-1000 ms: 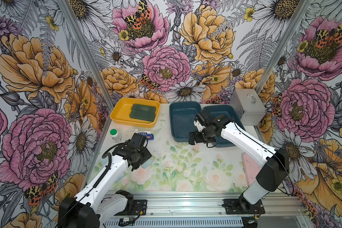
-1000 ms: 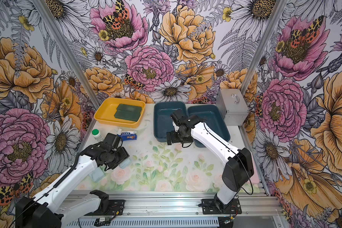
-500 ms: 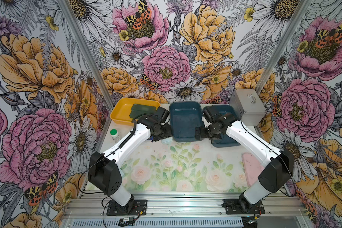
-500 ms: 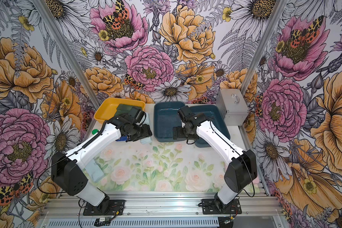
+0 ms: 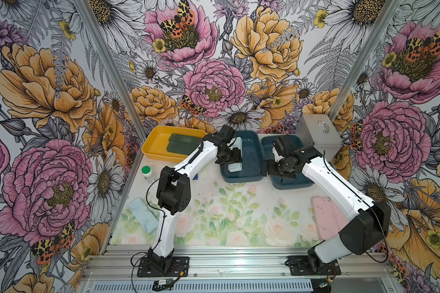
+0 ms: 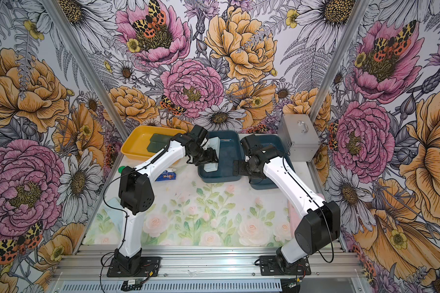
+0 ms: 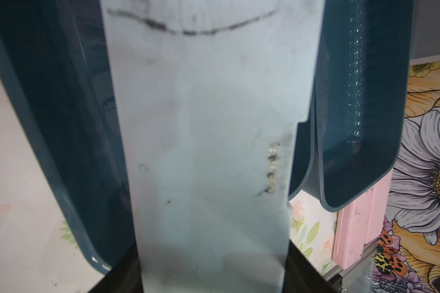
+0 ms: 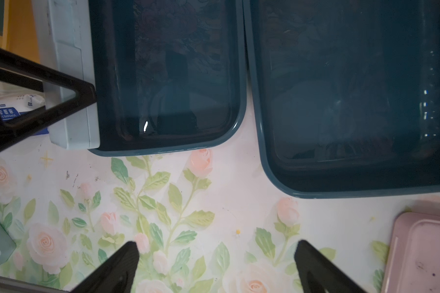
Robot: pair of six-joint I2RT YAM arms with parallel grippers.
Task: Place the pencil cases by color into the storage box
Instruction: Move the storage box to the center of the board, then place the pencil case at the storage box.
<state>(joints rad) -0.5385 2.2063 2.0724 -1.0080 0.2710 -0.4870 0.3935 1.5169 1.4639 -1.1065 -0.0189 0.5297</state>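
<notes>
The sorting is judged to be under way, with about 1 third finished. 2 dark green cases [image 5: 181,147] are seen lying in the yellow tray [image 5: 151,148], so that colour is taken as done.

A pale blue case [image 5: 234,168] is clamped in the left gripper [image 5: 232,159], whose jaws are closed tightly on it. The case is held lengthwise over the left side of the middle dark blue tray [image 5: 250,154], with its near end by the tray's front corner. Whether it already rests on the tray floor cannot be told. In the left wrist view the case [image 7: 208,126] fills most of the picture, with the tray wall beside it.

The right gripper [image 8: 216,244] is spread wide and nothing is held in it. It hangs above the table [image 5: 239,203] just in front of the 2 blue trays. The right dark blue tray [image 5: 291,184] is seen bare.

Left to do, as judged: the held case is to be released, the second pale blue case [image 5: 142,215] at the table's front left is to be fetched, and the pink cases [image 5: 325,218] at the front right, 2 lying together as far as can be told, are to be moved into the bare tray.
</notes>
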